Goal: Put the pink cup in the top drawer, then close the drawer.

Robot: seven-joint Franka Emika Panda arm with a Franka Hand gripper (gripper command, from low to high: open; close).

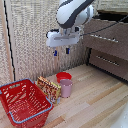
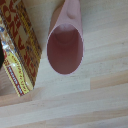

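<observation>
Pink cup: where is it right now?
In the exterior view the pink cup stands upright on the wooden floor, low centre, just in front of the red bowl, with the box on its left.

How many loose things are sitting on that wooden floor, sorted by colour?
Red: 2, the red wire-style basket and the shallow red bowl.
Pink: 1, the small pale pink cylindrical cup, standing upright.
Red and yellow printed: 1, the flat cardboard box between basket and cup.
Total: 4.
</observation>
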